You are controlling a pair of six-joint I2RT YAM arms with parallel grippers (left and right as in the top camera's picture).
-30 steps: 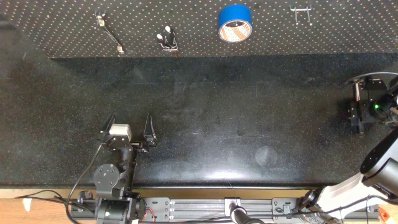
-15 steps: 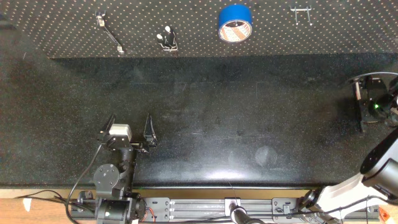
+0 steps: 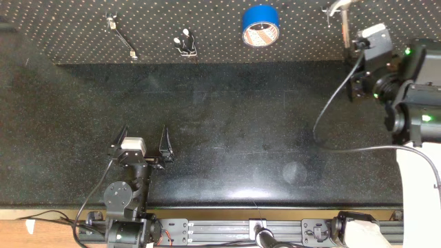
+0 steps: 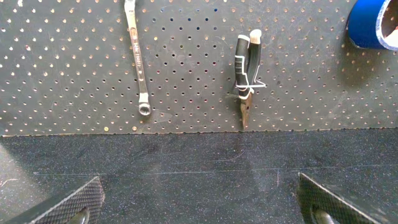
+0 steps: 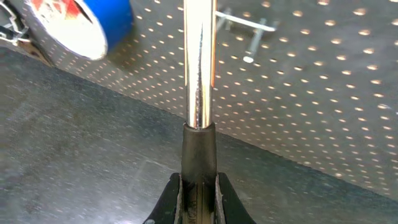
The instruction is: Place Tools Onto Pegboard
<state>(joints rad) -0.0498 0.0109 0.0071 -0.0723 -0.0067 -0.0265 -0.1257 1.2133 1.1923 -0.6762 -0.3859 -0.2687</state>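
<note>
A hammer with a chrome shaft and a black grip stands in my right gripper, which is shut on the grip. In the top view the hammer points up at the pegboard from the right gripper. Its head lies at the board's far right. A double wire hook sticks out of the board just beside the shaft. My left gripper rests open well above the table near its base, with nothing between its fingers.
A wrench, pliers and a roll of blue tape hang on the pegboard, left to middle. The left wrist view shows the wrench, pliers and tape. The black table lies between both arms.
My right arm has swung from the table's right edge up to the pegboard's right end, and the hammer now shows in it. The left arm has not moved.
</note>
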